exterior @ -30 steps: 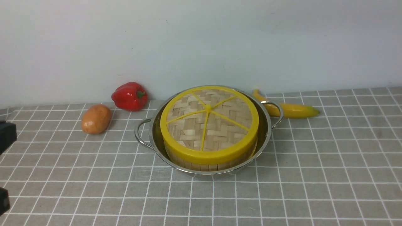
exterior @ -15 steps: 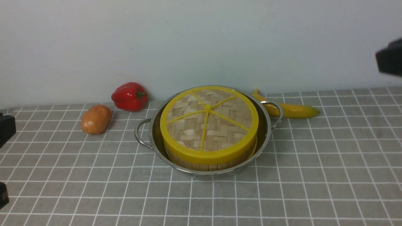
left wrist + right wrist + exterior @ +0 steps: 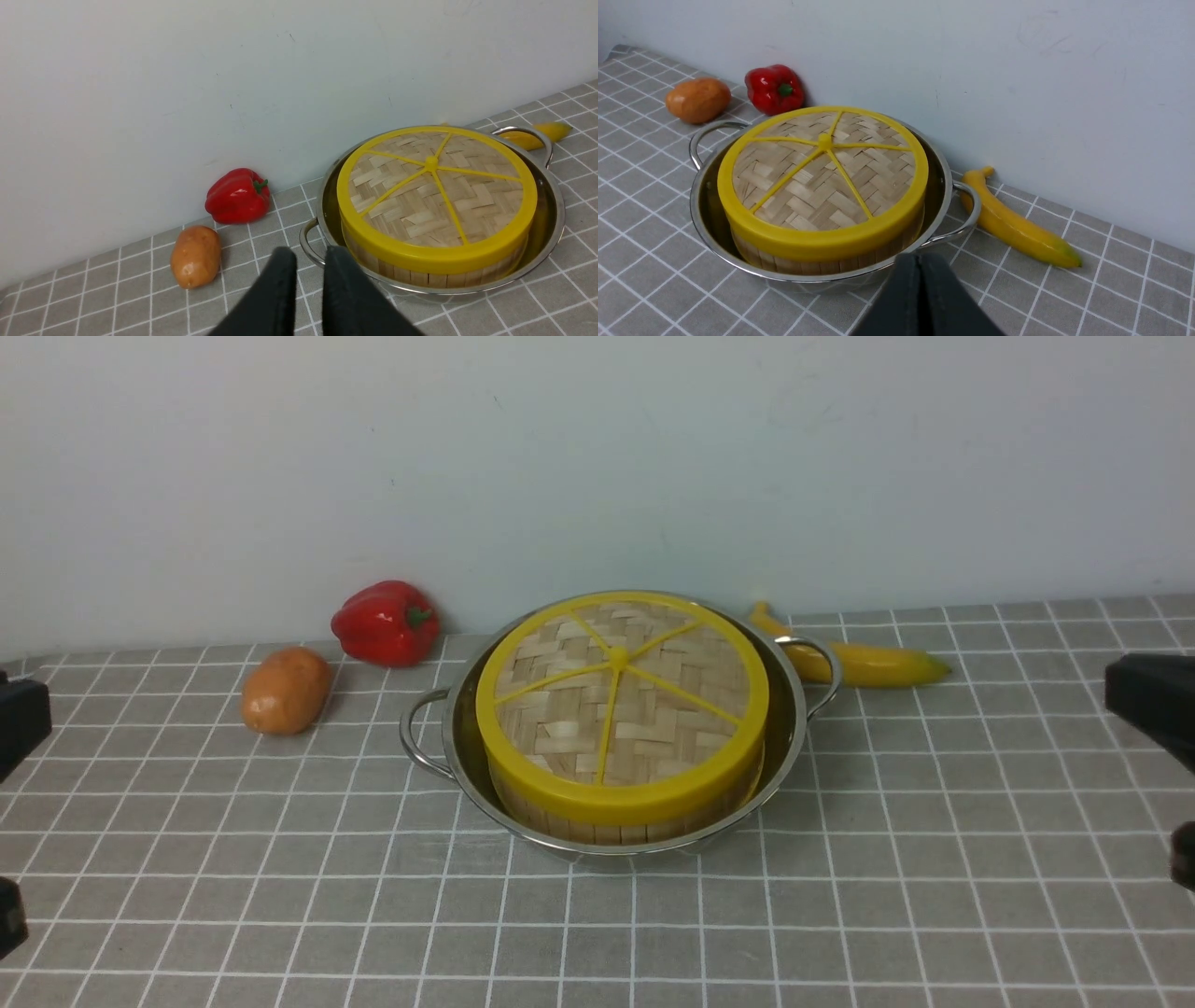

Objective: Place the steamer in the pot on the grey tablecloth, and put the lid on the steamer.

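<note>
The pot (image 3: 621, 728) is my landmark on the grey tablecloth (image 3: 840, 896). Inside it sits the steamer (image 3: 616, 817), its bamboo wall showing just under the yellow rim, and on top of that the lid (image 3: 621, 705) lies flat and centred, knob up.

My left gripper (image 3: 306, 261) hangs on the pot's left side, well out from its loop handle, fingers a narrow gap apart and pinching nothing. My right gripper (image 3: 919, 261) is on the pot's right-hand side, fingers pressed together on nothing, clear of the rim.

As I judge it, both placements are done and I am at the retreat. What remains calls for little: keep both arms away from the pot so I do not nudge the lid askew, and check that it seats evenly all round. A banana (image 3: 859, 658) lies just behind the pot's right handle, a red pepper (image 3: 386, 621) and potato (image 3: 285, 689) off to the pot's left; none needs touching.
</note>
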### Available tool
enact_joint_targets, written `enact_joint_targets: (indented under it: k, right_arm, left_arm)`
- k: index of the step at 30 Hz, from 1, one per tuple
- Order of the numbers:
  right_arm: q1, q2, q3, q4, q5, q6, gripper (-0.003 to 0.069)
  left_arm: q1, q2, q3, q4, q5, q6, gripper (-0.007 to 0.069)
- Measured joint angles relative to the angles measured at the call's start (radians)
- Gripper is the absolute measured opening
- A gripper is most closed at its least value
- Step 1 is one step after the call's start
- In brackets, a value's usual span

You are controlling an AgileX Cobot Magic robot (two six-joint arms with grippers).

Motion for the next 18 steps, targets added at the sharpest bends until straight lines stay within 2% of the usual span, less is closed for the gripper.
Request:
enact_joint_targets:
  k: [10, 18]
  right_arm:
    - [-0.024, -0.019, 0.019, -0.005, -0.011, -0.004, 0.0001]
    - [-0.299, -0.226, 0.292, 0.045, -0.139, -0.004, 0.0027]
  left_arm:
    - [0.0, 0.0, 0.0, 0.0, 0.0, 0.0, 0.0107]
    - [0.0, 0.0, 0.0, -0.004, 0.0, 0.0, 0.0125]
